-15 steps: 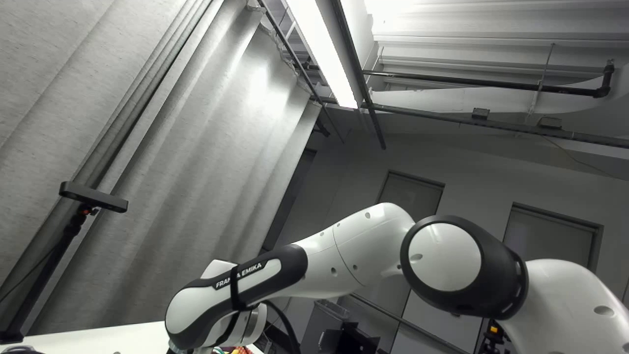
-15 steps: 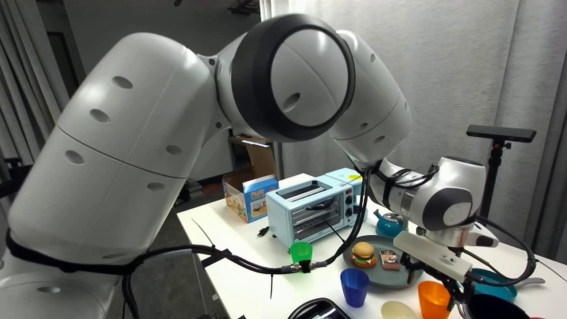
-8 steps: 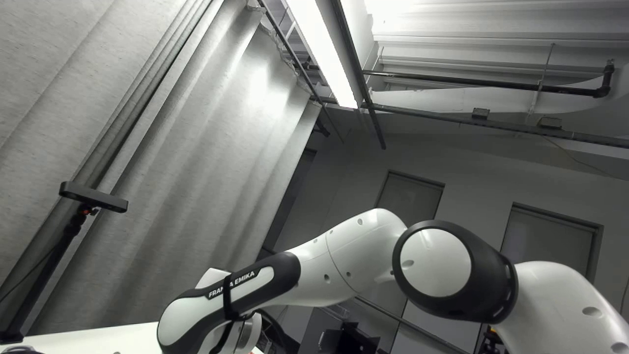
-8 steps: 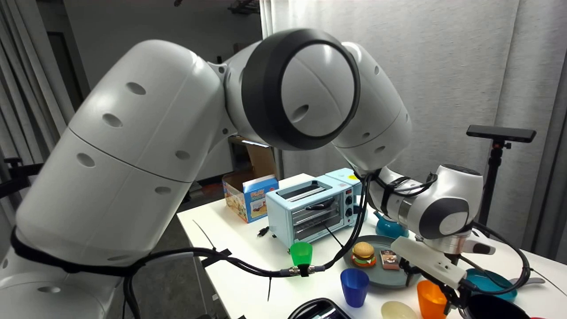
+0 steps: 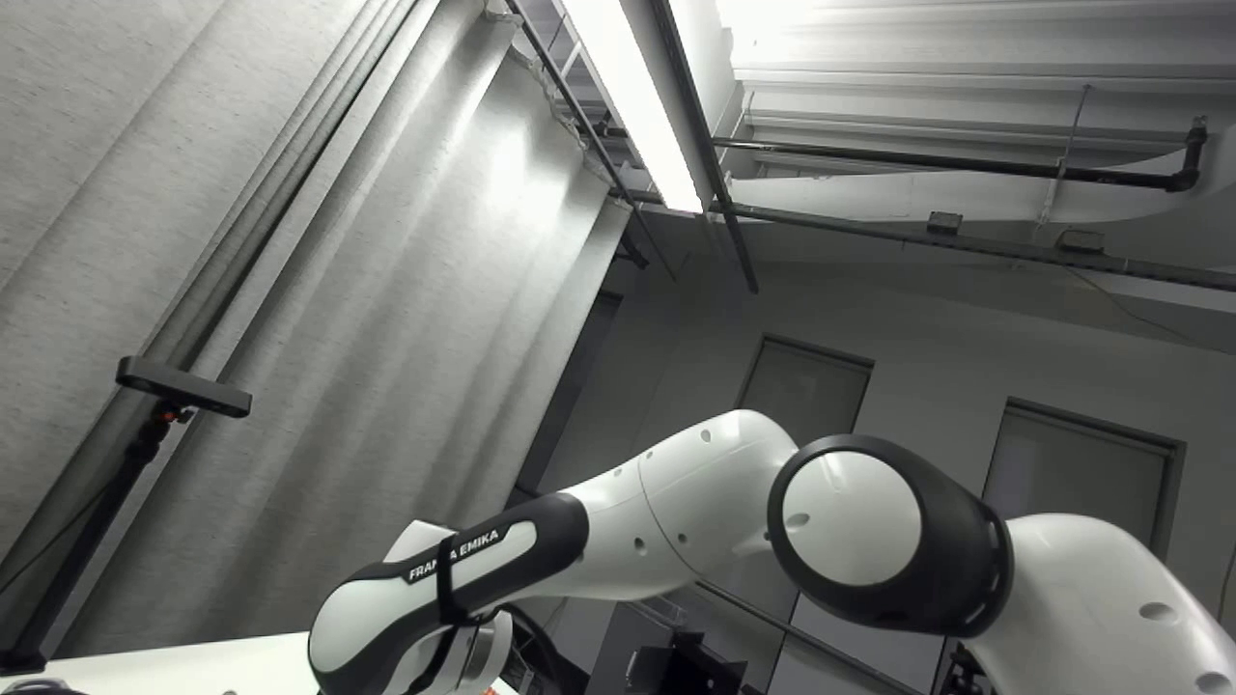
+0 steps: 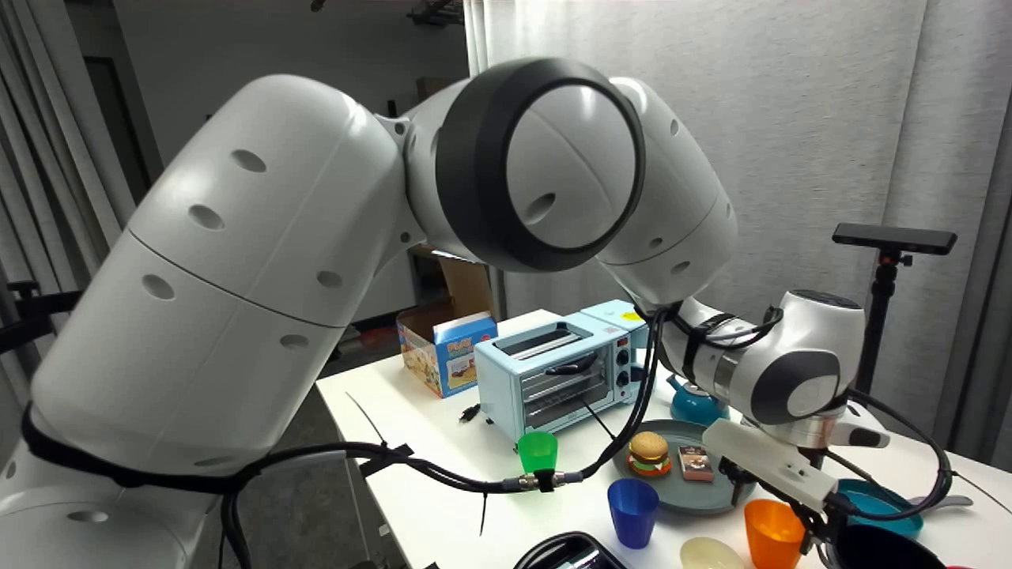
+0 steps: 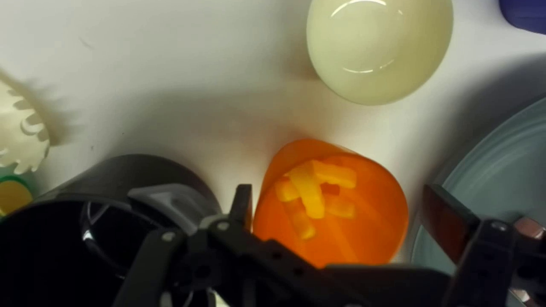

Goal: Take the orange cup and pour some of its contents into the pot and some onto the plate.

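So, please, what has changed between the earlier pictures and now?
The white-and-grey jointed robot arm has come lower in both exterior views. Nothing was grasped or released: the black gripper is open, the tapered orange plastic-looking cup between its jaws. That cup and the round grey-green plate show no clear shift.

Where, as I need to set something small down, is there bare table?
In the wrist view, bare table lies between the bowl, pot and toothed disc. In an exterior view, another patch lies between the plug and green cup. Crowded: around the orange cup, spanned by the open gripper, pot and plate either side.
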`<state>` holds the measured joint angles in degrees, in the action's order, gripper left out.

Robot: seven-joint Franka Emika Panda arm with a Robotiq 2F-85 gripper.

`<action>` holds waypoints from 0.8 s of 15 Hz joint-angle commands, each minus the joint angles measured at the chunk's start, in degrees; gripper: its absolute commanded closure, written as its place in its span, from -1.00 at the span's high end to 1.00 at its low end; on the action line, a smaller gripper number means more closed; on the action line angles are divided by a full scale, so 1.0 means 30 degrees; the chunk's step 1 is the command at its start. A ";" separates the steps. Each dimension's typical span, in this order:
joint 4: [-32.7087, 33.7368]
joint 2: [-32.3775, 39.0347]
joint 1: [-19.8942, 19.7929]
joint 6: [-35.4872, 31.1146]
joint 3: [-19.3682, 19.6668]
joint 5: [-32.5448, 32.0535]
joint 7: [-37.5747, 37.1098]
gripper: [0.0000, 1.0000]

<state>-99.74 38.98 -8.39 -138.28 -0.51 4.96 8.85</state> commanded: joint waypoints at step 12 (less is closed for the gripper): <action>0.0742 0.0597 -0.0086 -0.0596 0.0218 0.0030 -0.0156 0.13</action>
<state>-99.07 39.13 -8.43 -138.60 -0.20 4.96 8.85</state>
